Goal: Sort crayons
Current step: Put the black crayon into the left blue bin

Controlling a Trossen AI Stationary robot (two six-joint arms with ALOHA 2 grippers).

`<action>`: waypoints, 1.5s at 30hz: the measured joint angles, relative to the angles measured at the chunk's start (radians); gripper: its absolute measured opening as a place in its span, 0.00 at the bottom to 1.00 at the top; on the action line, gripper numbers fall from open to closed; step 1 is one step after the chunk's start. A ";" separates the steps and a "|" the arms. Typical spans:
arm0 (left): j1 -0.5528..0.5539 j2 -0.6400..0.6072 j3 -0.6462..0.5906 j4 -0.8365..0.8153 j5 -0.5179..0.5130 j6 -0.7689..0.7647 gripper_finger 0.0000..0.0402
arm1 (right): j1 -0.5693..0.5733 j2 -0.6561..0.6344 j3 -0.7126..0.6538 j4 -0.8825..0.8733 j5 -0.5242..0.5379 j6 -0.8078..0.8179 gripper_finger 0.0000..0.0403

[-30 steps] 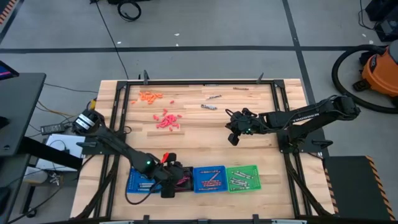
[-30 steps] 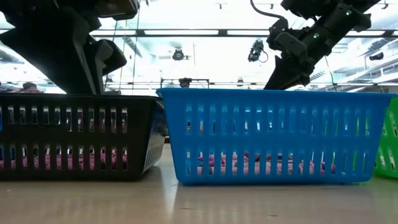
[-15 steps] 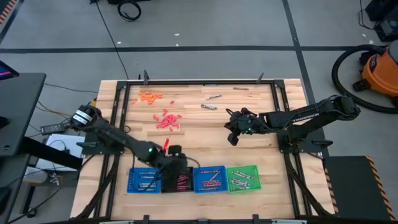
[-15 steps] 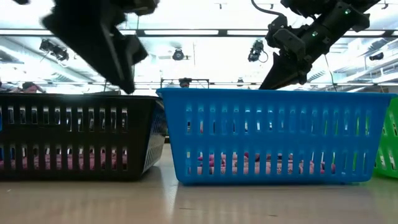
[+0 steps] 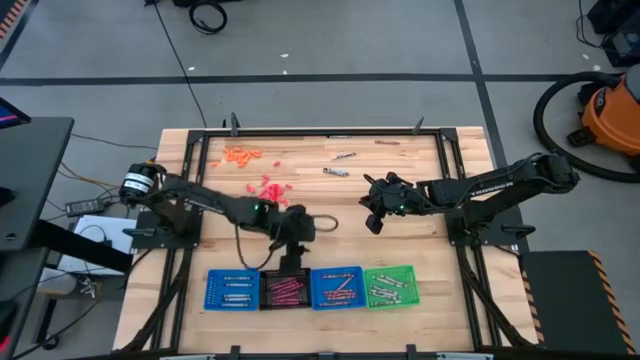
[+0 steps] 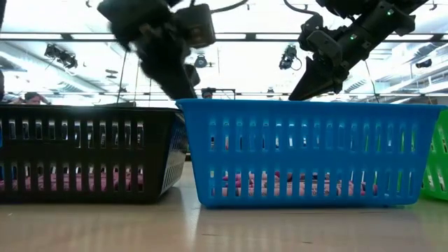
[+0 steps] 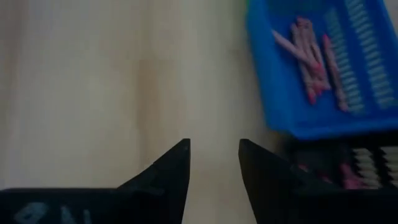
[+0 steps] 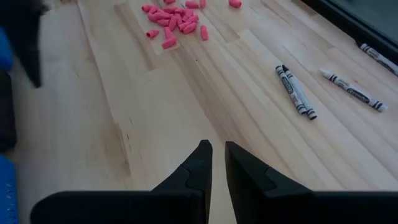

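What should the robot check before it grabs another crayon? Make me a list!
1. Left gripper empty: ok, nothing between its fingers.
2. Left gripper clear of the trays: ok, it is above bare wood beside the black tray.
3. Loose crayons to pick: ok, grey crayons lie on the table.
4. Right gripper empty: ok, fingers nearly together, nothing between them.
5. Arms apart: ok, a clear gap between them in the high view.
6. Room left in the trays: cannot tell.

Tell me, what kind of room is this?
Probably a robotics lab or workshop: a wooden table with two arms mounted on it, a shop vacuum on the grey floor, and long ceiling lights overhead.
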 joint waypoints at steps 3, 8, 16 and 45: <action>0.059 0.009 0.002 0.050 0.000 0.039 0.36 | 0.000 0.001 0.000 0.001 0.015 0.002 0.13; 0.152 0.040 0.001 0.104 -0.024 0.130 0.36 | 0.000 0.018 -0.011 0.027 0.093 0.012 0.13; 0.267 0.063 0.001 0.150 -0.128 0.453 0.36 | 0.000 0.043 -0.034 0.083 0.086 0.002 0.13; 0.582 0.293 0.127 0.206 0.042 0.611 0.36 | -0.033 0.042 -0.032 0.114 0.086 -0.015 0.13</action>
